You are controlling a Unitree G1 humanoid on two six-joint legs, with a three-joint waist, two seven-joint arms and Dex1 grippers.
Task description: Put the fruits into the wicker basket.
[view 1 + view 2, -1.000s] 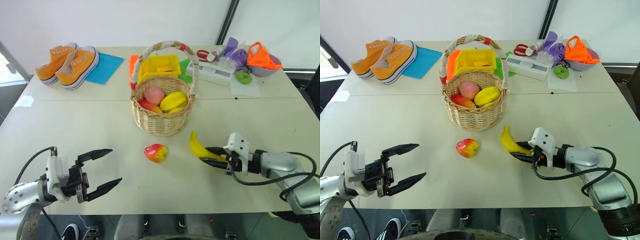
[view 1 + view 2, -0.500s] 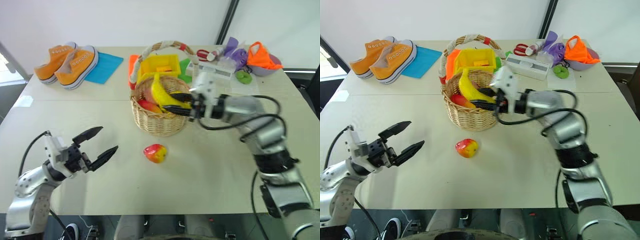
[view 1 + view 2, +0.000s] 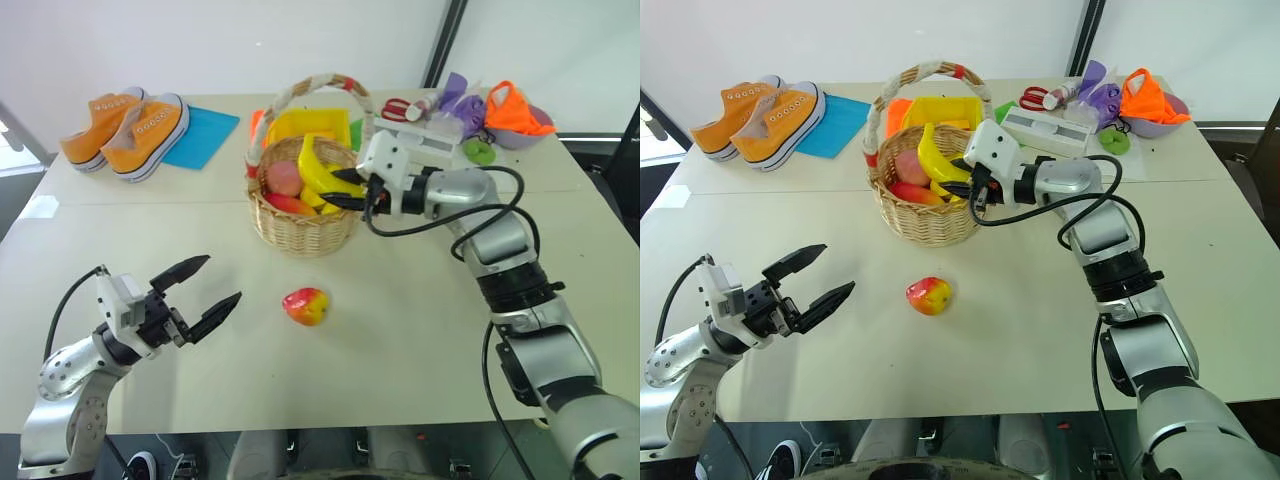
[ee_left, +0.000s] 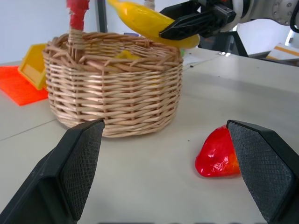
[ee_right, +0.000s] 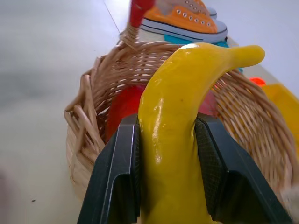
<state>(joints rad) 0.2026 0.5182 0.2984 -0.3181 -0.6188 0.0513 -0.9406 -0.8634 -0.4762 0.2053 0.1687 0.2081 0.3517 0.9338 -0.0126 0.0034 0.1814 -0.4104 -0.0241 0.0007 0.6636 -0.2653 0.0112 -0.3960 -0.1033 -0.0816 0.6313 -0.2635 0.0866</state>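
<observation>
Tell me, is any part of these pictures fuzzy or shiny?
In the right wrist view the banana is sharp with a shiny glare spot, while the table behind the wicker basket is fuzzy. In the left wrist view the red-and-yellow fruit glistens.

Left tool (image 3: 205,295) agape, right tool (image 3: 345,188) clamped

We have two silver-grey metal arms with black joint rings and loose black cables. Each white wrist block carries a gripper, left (image 3: 203,302) and right (image 3: 341,187), with black, seemingly textured fingers (image 4: 84,163).
</observation>
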